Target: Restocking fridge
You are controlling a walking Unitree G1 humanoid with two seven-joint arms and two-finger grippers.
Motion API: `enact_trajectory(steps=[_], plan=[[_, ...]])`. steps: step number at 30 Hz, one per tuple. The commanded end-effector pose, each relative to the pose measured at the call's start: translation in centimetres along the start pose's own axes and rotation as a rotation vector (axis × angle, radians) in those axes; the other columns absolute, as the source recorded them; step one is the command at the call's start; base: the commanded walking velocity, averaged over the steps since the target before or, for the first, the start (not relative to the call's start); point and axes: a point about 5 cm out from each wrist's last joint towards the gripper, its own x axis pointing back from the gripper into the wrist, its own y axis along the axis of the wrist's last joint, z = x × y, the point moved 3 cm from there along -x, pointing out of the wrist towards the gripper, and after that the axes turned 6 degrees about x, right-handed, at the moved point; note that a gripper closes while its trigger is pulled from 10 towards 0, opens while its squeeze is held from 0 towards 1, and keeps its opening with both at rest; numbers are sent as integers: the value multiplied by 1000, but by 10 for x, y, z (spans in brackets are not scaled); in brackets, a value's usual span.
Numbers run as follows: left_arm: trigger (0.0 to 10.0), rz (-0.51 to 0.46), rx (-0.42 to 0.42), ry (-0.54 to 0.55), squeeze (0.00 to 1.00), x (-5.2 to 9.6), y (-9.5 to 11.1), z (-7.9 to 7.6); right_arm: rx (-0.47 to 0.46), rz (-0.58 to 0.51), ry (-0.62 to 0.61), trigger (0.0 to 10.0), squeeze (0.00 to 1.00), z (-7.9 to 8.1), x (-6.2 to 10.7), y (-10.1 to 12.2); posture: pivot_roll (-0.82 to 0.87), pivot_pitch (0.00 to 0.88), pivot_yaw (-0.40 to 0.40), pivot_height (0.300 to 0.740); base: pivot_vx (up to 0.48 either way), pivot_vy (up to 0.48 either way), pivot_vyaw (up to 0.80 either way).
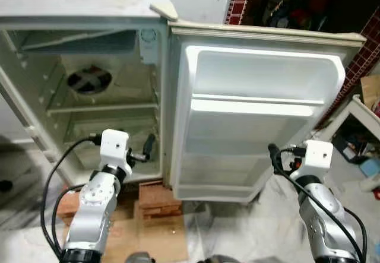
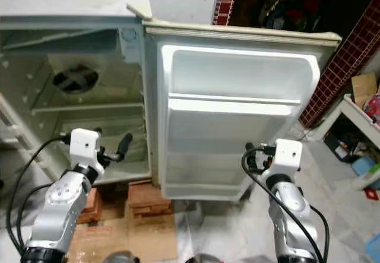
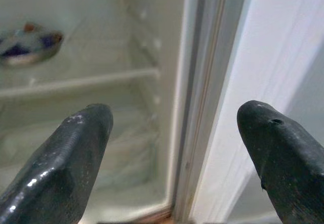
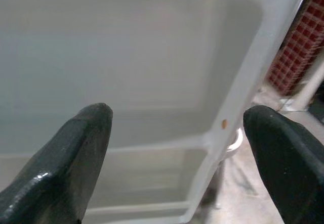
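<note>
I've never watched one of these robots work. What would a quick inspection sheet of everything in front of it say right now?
Surface: bare floor, with a stack of bricks under the fridge's front edge.
Job's things: fridge open, its shelves bare apart from a small dish on one of them; fridge door swung wide, door racks bare.
Clutter: flat cardboard on the floor below the bricks.
Grippers: left gripper open, at the fridge opening near the hinge side; right gripper open, facing the door's inner lining; both hold nothing.
Cables: black cables loop along both arms.
Surroundings: red tiled wall, a white stand and boxes to the right.
</note>
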Motion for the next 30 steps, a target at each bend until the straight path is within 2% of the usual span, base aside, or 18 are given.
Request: enact_trajectory(steps=[1, 6, 12, 20, 24, 30], plan=[[10000, -15, -7, -8, 0, -2, 6, -5, -2, -1, -21, 10000, 0, -8, 1, 2, 89, 0, -63, 740, 0, -480, 0], [10000, -9, -12, -1, 0, 0, 5, -5, 0, 29, -22, 10000, 0, -9, 2, -6, 94, 0, -64, 740, 0, -480, 0], [10000, 1, -39, 7, 0, -2, 4, -3, 5, 0, -7, 10000, 0, -9, -3, 1, 93, 0, -62, 740, 0, -480, 0], [10000, 3, -62, 37, 0, -7, 6, 5, -15, -34, -8, 10000, 0, -4, -11, 10, 98, 0, -57, 740, 0, -462, 800], [10000, 17, -63, 66, 0, -11, 6, 14, -26, -67, 2, 10000, 0, 0, -19, 19, 100, 0, -57, 740, 60, 0, 798], [10000, 14, -53, 73, 0, -12, 7, 16, -16, -87, 12, 10000, 0, 3, -25, 26, 102, 0, -59, 740, 272, 0, 794]])
